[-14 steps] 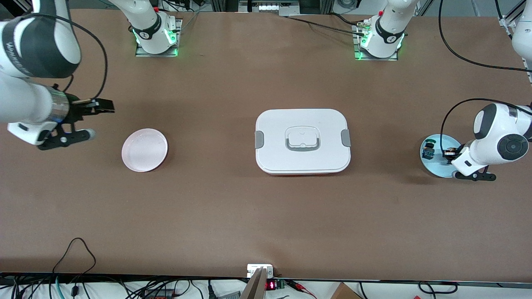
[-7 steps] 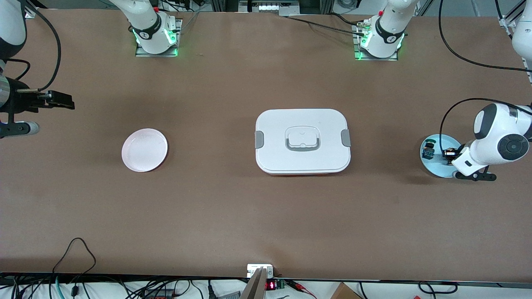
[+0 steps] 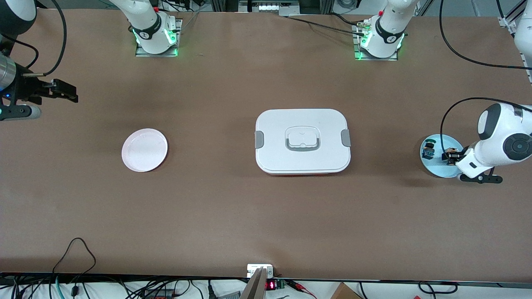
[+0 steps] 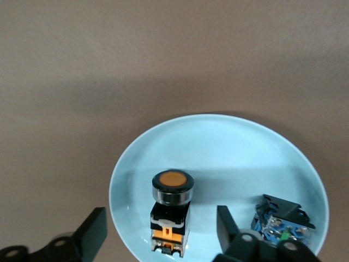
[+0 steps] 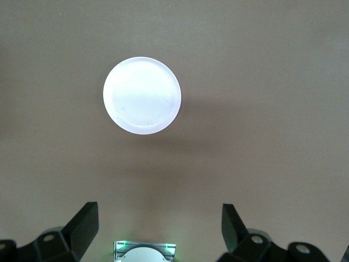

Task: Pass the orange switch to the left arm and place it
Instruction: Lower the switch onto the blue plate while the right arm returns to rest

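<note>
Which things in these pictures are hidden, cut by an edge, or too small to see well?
- Front view: the orange switch on the blue plate is too small, partly covered by the left gripper.
- Front view: the right gripper shows side-on, so its opening is unclear; the arm is cut by the frame edge.
- Left wrist view: the green-blue part is partly hidden by a finger.
- The box contents: hidden by its lid.

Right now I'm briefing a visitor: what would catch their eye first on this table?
The big white box sits mid-table. Toward the left arm's end, the left gripper hangs low over a pale blue plate, fingers open either side of the orange switch; a blue-green part lies beside the switch. A pink plate lies toward the right arm's end, where the right gripper waits open.
</note>
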Robot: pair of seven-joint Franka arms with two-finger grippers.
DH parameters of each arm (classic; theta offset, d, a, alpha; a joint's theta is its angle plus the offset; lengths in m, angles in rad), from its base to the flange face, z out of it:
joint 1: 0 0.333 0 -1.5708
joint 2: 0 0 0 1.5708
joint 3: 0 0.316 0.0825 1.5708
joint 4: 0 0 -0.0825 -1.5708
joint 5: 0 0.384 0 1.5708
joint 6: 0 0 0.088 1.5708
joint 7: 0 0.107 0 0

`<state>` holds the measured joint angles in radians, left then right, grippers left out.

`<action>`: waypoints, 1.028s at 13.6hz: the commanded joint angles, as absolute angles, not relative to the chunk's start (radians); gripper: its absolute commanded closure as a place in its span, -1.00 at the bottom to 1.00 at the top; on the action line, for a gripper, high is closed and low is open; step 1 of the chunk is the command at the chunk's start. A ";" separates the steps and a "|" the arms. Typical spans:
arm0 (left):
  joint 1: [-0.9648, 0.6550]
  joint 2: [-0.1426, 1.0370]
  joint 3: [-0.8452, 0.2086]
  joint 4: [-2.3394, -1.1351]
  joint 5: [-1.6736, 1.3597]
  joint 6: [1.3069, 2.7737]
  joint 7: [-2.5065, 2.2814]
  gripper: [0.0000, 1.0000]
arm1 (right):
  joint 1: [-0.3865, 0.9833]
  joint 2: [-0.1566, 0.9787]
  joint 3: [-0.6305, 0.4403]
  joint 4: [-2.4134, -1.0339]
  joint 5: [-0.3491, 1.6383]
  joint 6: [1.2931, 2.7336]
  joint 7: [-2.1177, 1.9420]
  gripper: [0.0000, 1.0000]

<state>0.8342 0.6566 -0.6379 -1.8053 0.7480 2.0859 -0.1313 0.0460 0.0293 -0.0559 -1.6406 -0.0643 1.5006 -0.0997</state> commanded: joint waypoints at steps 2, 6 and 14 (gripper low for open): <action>0.838 0.585 -0.736 -1.747 0.756 1.921 -0.132 -1.00 | 0.043 -0.015 -0.060 -1.637 -0.014 1.435 -0.063 -1.00; 0.841 0.535 -0.859 -1.663 0.717 1.741 -0.133 -1.00 | 0.038 -0.035 -0.060 -1.623 -0.011 1.446 -0.060 -1.00; 0.827 0.534 -1.020 -1.483 0.719 1.530 -0.137 -1.00 | 0.041 -0.041 -0.051 -1.578 -0.023 1.448 -0.023 -1.00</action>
<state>0.8302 0.5300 -0.9868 -1.5236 0.7229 1.5786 -0.1366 0.0433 -0.0354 -0.0609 -1.5935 -0.0296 1.4579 -0.0491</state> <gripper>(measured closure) 0.000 0.000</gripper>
